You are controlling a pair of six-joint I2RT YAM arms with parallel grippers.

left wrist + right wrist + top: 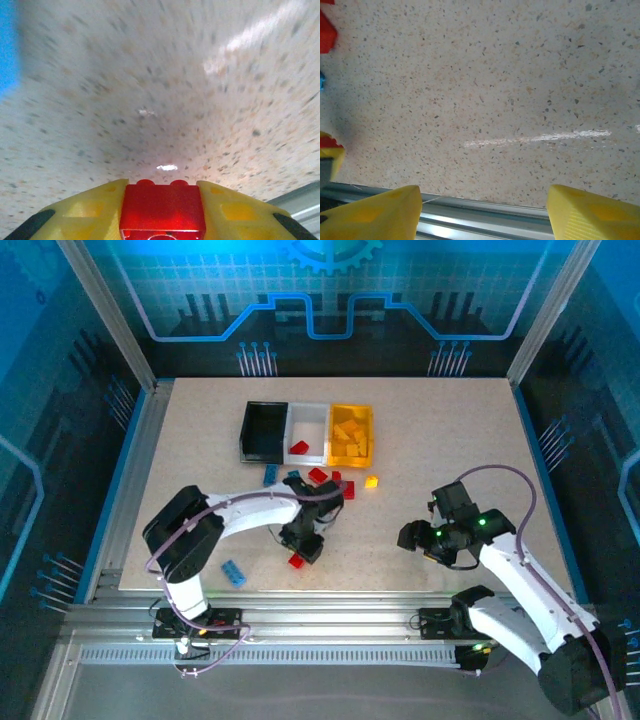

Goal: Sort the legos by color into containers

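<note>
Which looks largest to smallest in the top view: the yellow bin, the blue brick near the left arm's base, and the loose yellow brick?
1. yellow bin, by far the largest.
2. blue brick, a long one.
3. loose yellow brick, clearly shorter, though it lies somewhat farther from the camera.

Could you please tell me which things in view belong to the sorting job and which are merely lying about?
Belongs to the job: black bin, white bin, yellow bin; red brick gripped by the left end effector; loose red bricks, blue brick and yellow brick on the table.
Just there: aluminium rail, blue backdrop.
</note>
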